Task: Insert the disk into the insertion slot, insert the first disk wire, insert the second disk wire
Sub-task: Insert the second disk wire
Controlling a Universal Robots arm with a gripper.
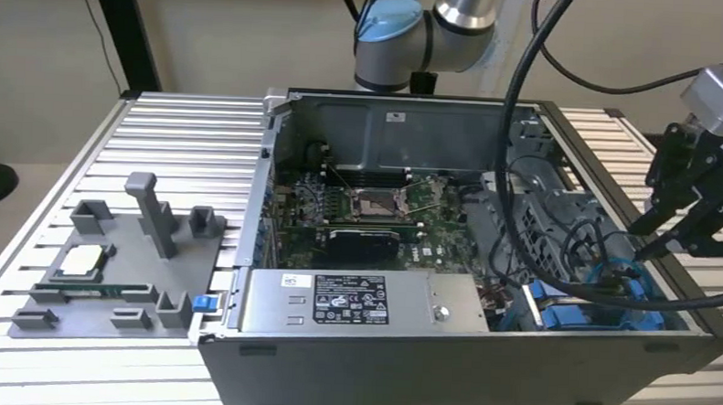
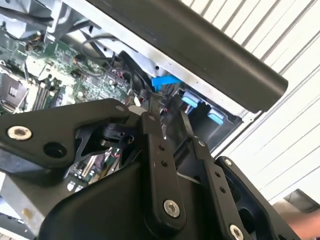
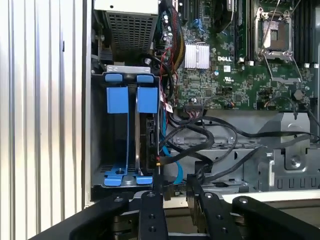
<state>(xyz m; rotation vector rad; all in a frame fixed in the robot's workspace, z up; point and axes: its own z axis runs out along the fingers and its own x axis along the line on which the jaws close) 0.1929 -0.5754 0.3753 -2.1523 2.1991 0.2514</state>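
One gripper, tilted, hangs near the disk; its grip I cannot tell.

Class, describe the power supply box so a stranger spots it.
Find the open computer case on the table. In the exterior view, a grey box lies along its nearest wall; unlike the green circuit board behind, it carries a white label.

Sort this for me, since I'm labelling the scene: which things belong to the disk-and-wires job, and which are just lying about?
Job in hand:
gripper
disk in its blue frame, standing in the drive bay
blue wire beside it

Lying about:
grey tray
chip and memory stick on it
power-supply box
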